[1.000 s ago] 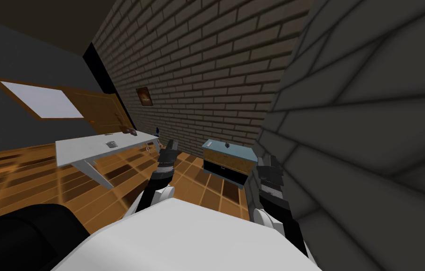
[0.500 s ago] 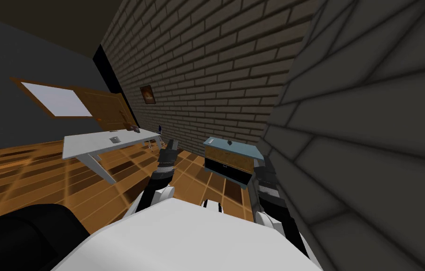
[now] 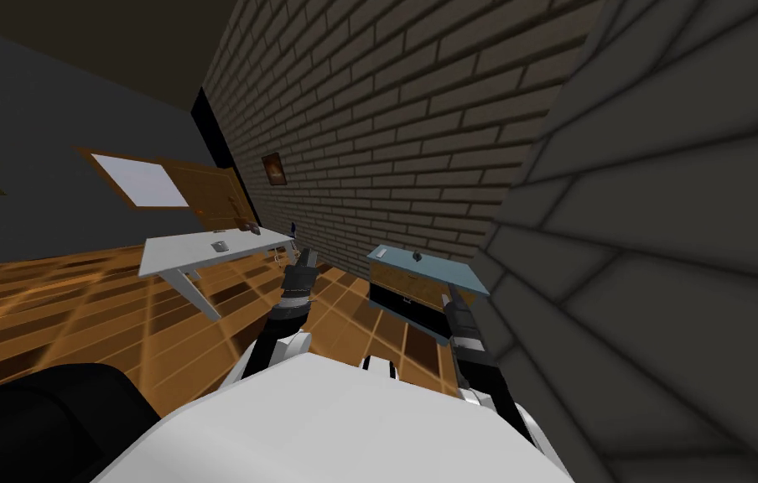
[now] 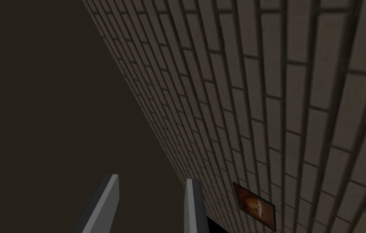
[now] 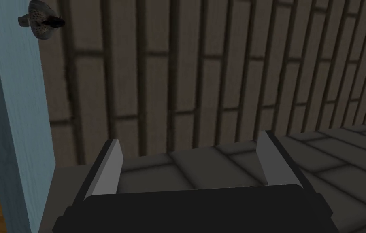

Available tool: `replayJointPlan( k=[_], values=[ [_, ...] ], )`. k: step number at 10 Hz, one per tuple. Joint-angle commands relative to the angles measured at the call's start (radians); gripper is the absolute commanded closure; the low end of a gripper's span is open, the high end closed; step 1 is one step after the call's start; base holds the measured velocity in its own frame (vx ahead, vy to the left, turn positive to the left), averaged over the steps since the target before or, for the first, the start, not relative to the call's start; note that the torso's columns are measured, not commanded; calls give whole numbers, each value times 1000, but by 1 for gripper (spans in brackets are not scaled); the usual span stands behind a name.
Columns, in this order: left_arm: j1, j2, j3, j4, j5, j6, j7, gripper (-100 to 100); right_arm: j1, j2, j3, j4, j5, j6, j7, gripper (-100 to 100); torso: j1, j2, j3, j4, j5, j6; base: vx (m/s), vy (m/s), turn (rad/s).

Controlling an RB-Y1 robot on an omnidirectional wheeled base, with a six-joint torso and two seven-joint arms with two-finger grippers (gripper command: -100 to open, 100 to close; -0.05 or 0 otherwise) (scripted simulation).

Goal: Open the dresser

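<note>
A brick wall (image 3: 419, 126) is running behind a blue-topped dresser (image 3: 407, 285), with a white bench (image 3: 201, 251) standing to the dresser's left. My right hand (image 5: 190, 147), fingers spread and empty, is hovering at the dresser's right end and pointing past its top toward the wall. Reaching on this way is likely scraping brick and missing any handle. My left hand (image 4: 152, 180), parted and empty, is hanging left of the dresser.

No readable text, labels or signs
</note>
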Motion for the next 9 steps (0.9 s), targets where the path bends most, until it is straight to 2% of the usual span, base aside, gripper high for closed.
replayJointPlan(
  k=[1,2,3,4,5,6,7,8,9],
  values=[
    [0,0,0,0,0,0,0,0,0,-27,13,29,45,67,7,-100,1,-2,-1,0,0,-1,47,21,79],
    [0,0,0,0,0,0,0,0,-1,-50,26,63,87,97,12,-100,0,-2,-1,-1,0,0,55,26,127],
    [0,0,0,0,0,0,0,0,-1,-50,26,63,87,121,12,-100,0,-2,-1,-1,0,0,50,17,76],
    [0,0,0,0,0,0,0,0,-1,-70,39,95,130,157,18,-100,0,-2,-1,-1,0,0,61,20,185],
    [0,0,0,0,0,0,0,0,-1,-70,39,99,134,178,18,-100,0,-3,-2,-1,0,-1,61,18,84],
    [0,0,0,0,0,0,0,0,-2,-90,53,139,173,205,23,-100,0,-3,-2,-1,0,0,76,21,146],
    [0,0,0,0,0,0,0,0,-2,-90,53,139,183,238,23,-100,0,-3,-2,-1,0,0,69,11,79],
    [0,0,0,0,0,0,0,0,-4,-108,68,169,221,273,28,-100,0,-2,-1,-1,0,0,80,18,152],
    [0,0,0,0,0,0,0,0,-4,-108,68,180,236,302,28,-100,1,-3,-1,-1,0,-1,58,17,105]
  ],
)
